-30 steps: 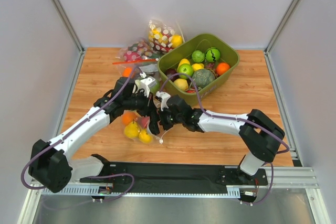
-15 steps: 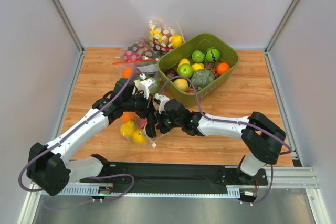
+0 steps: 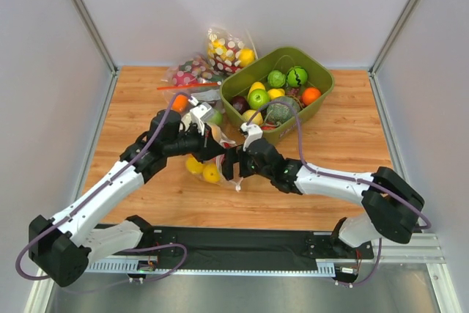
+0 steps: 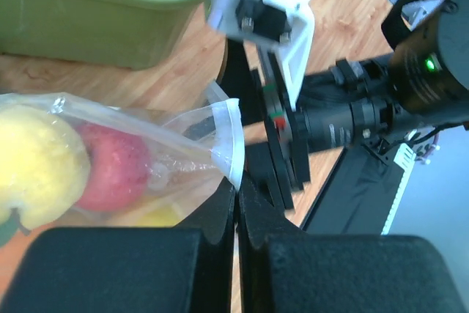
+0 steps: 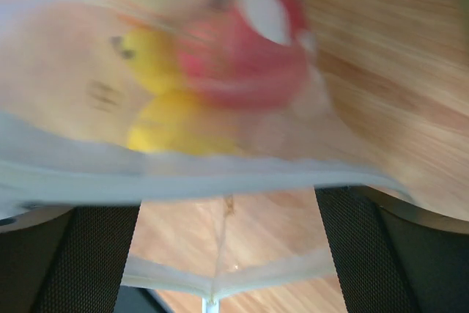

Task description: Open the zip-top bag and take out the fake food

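While the big wood table (image 3: 335, 155) holds it all, the green bin (image 3: 325, 93) of fruit sits at the back. Just in front of it, the zip-top bag (image 4: 168, 144) is btwn the 2 arms. The left gripper (image 4: 236, 207) is pressed together, pinching the bag's pale strip. The right gripper (image 5: 227, 214) is spread wide, w/ the bag's edge across it. The fake food (image 4: 110, 170), red & yellow, is inside the bag.
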Available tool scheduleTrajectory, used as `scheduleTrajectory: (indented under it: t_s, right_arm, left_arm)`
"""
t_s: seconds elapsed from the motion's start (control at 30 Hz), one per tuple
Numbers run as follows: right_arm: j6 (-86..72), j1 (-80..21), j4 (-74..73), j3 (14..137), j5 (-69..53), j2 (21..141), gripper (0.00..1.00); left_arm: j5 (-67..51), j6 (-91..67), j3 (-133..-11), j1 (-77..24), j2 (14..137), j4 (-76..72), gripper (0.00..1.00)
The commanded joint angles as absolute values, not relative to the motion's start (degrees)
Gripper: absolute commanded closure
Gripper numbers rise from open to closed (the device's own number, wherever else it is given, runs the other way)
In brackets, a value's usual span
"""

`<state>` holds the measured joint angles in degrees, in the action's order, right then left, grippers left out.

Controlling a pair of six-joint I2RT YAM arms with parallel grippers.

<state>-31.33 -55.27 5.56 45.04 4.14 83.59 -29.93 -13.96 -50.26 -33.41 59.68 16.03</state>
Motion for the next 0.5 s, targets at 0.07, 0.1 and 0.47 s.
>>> scheduleTrajectory:
  t_s: [0.07, 0.1, 0.47]
  right_arm:
    - [-29.97, -50.72, 6.24, 40.35, 11.95, 79.72, 0.01]
    - [-29.80, -50.36, 6.07, 39.82, 12.30, 79.02, 0.02]
    - [-24.53, -48.25, 10.81, 36.39, 6.07, 73.57, 0.02]
  left_arm:
    - [-33.49, -20.12, -49.05, -35.77, 60.03, 10.64, 1.00]
    - [-32.70, -20.65, -48.61, -35.86, 60.20, 9.76, 1.00]
    - [-28.04, -24.26, -46.58, -36.91, 65.03, -2.90, 0.97]
